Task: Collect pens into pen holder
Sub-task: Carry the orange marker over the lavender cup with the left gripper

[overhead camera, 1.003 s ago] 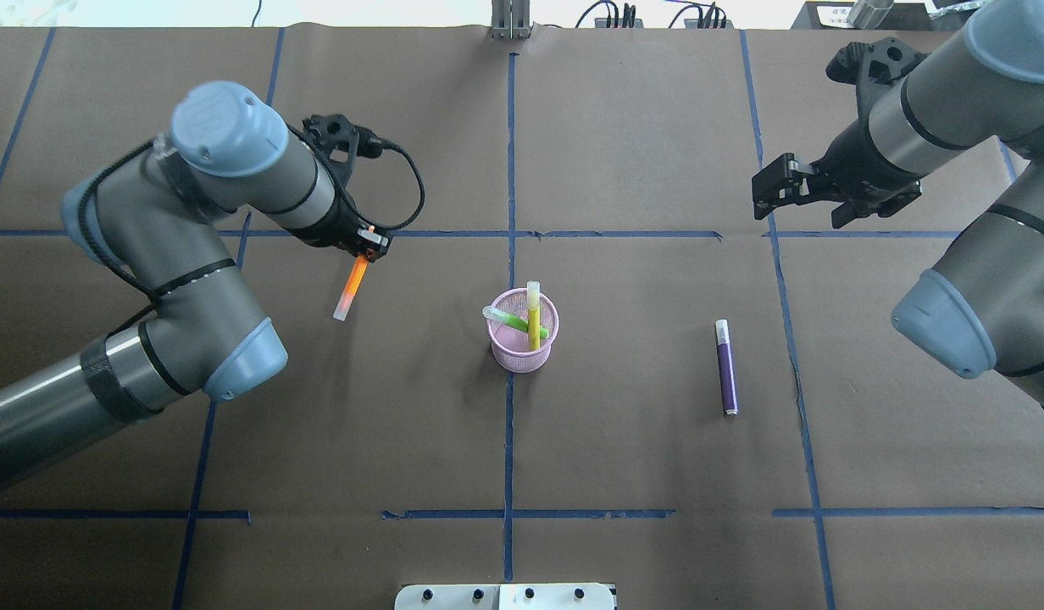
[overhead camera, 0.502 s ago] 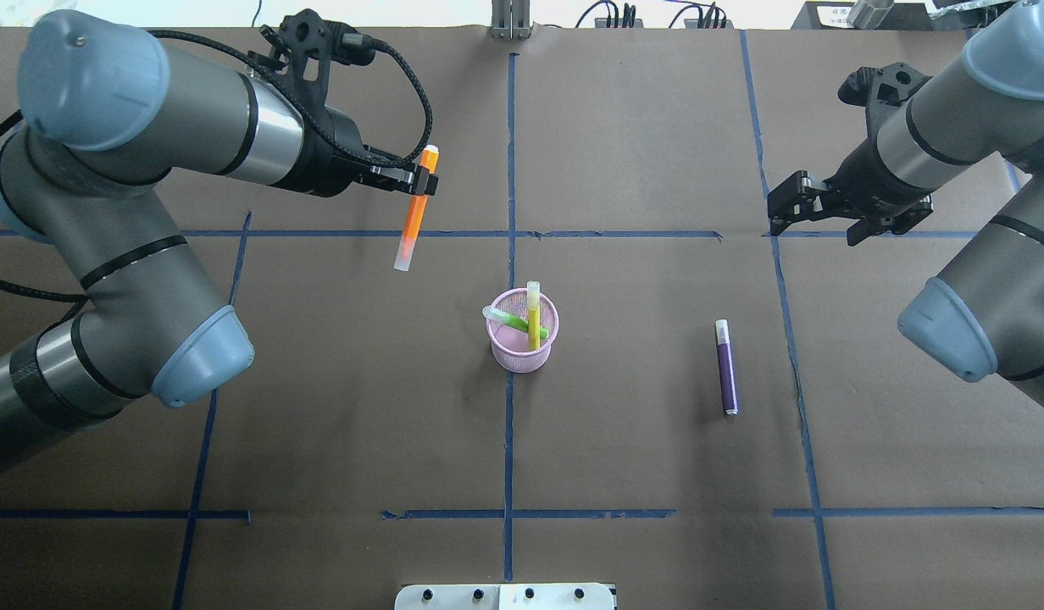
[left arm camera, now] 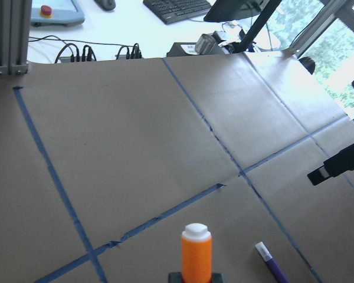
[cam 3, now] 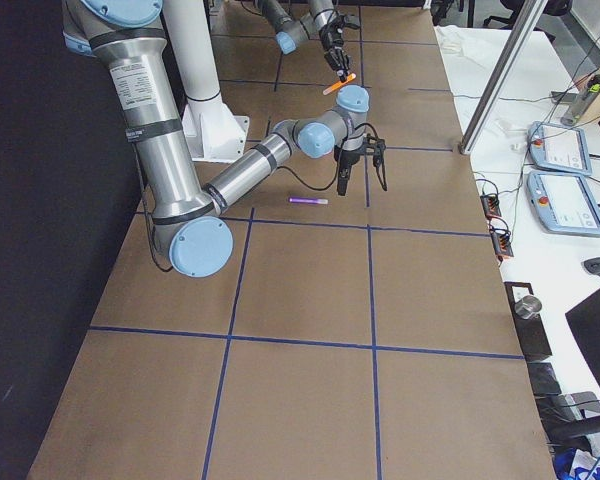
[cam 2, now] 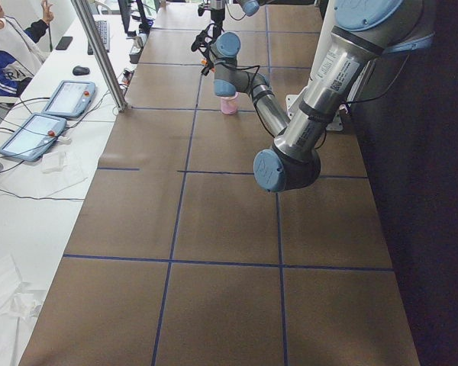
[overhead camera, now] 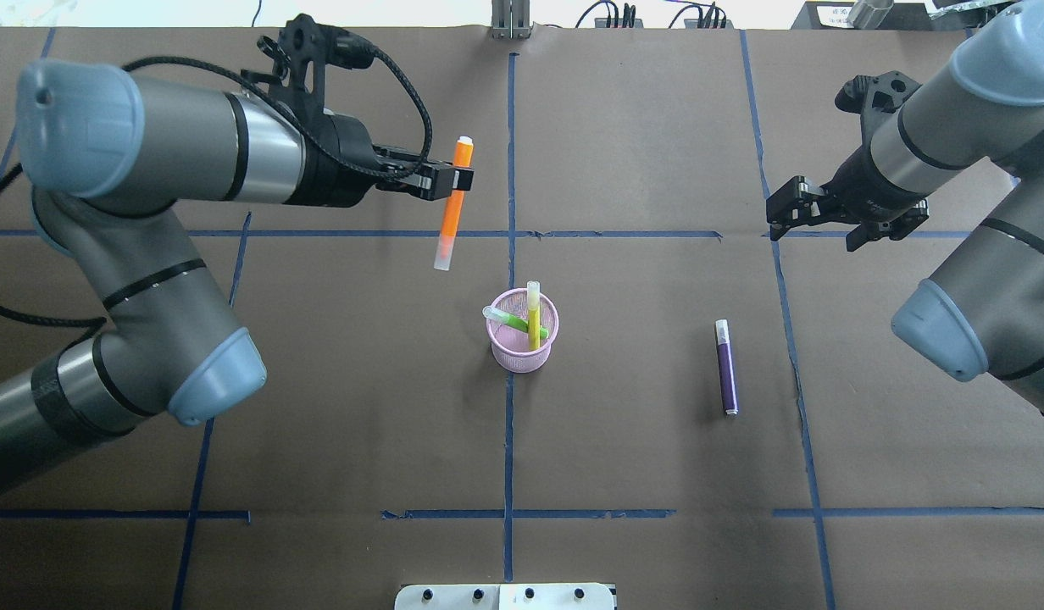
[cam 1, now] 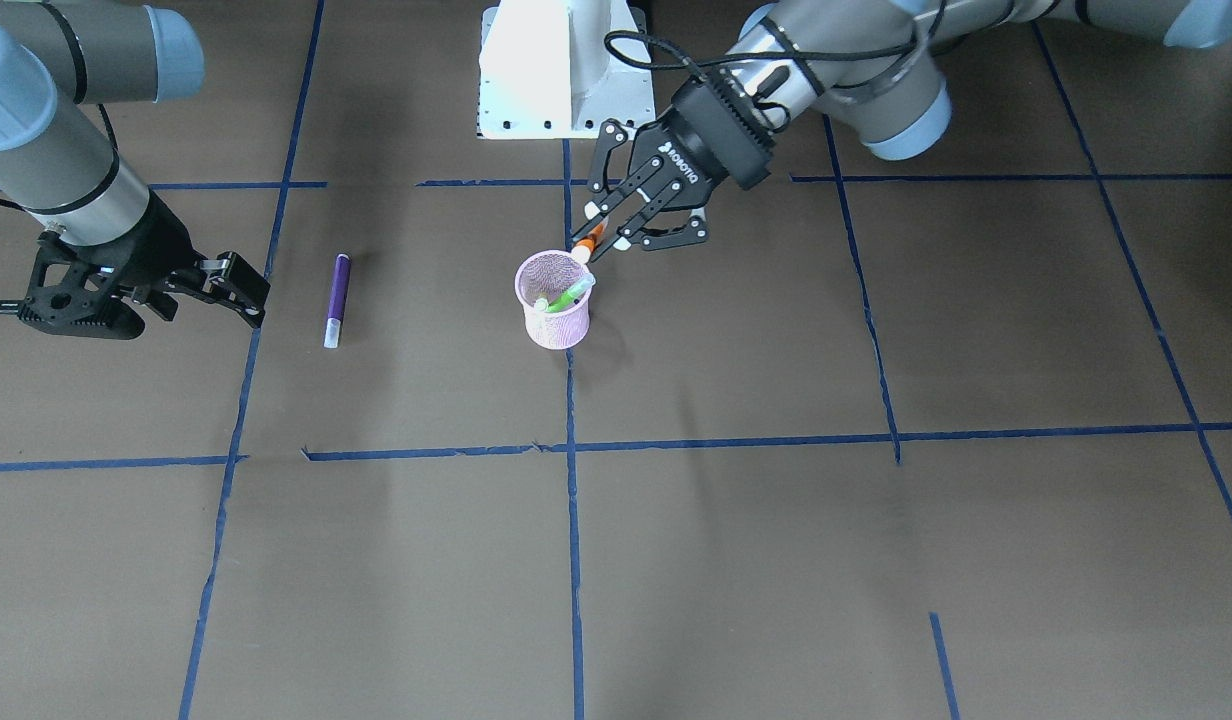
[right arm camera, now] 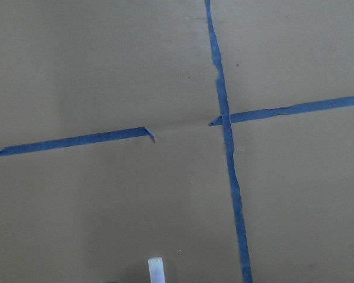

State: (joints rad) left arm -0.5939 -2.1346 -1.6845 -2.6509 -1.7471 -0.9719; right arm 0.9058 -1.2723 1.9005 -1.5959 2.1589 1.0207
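Observation:
The pink mesh pen holder stands at the table's middle, with a green pen and a yellow one leaning inside. My left gripper is shut on the orange pen, which hangs pale end down, in the air beyond and left of the holder. The purple pen lies flat to the holder's right. Above the table, beyond the purple pen, my right gripper is open and holds nothing. Only the purple pen's pale tip shows in the right wrist view.
Blue tape lines divide the brown table into squares. The white robot base sits at my side of the table. A metal post and cables stand at the far edge. A side table with teach pendants and a seated person lies beyond it.
My left arm has raised the orange pen higher and carried it rightward toward the holder. The right gripper has shifted only slightly. The purple pen has not moved.

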